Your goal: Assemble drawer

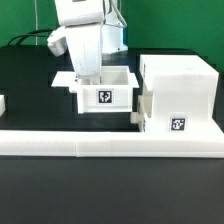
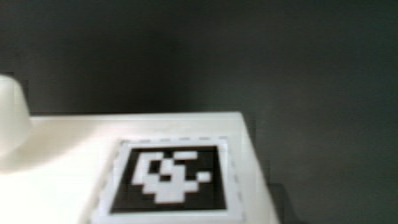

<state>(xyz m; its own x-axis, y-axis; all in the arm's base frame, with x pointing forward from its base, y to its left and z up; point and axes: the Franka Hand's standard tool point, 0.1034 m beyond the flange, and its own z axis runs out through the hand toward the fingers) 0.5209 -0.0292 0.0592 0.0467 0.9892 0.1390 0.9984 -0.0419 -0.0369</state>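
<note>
- White plastic parts sit on a black table (image 1: 30,85): an open-topped drawer box (image 1: 104,90) with a marker tag (image 1: 105,96) on its front, and a larger drawer housing (image 1: 178,95) just beside it on the exterior view's right.
- A long white rail (image 1: 110,142) runs along the front of both parts.
- The gripper (image 1: 88,72) reaches down at the drawer box's back wall; its fingers are clamped, most likely on that wall.
- In the blurry wrist view, a tagged white panel (image 2: 178,135) fills the lower frame, probably the drawer box, with dark table behind.
</note>
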